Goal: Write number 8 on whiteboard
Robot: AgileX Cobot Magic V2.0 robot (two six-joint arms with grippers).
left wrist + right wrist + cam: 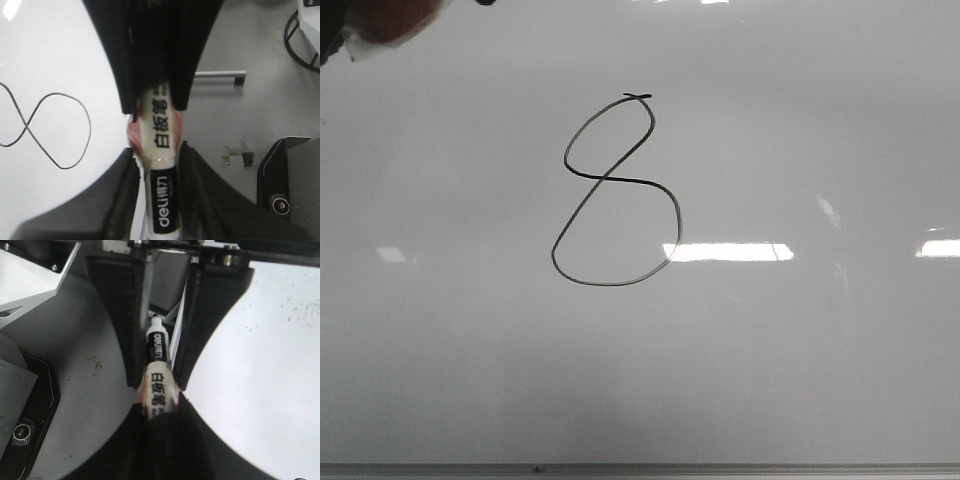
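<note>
The number 8 [615, 180] is a thin black line in the middle of the whiteboard [800, 350]. It also shows sideways in the left wrist view [25, 122]. Both grippers meet on one marker pen [162, 210] beside the board's edge. My right gripper [160, 404] is shut on the pen's white body [159, 390]. My left gripper [159, 150] stands around the pen's black-banded end [156, 347] with a thin gap showing on one side. A dark, reddish blur [380, 20] at the far left corner of the front view is all that shows of the arms there.
The board's thin grey frame [640, 468] runs along the near edge. Off the board lies grey floor with a black box [290, 185], a grey bar [220, 75] and a black cable loop [300, 35].
</note>
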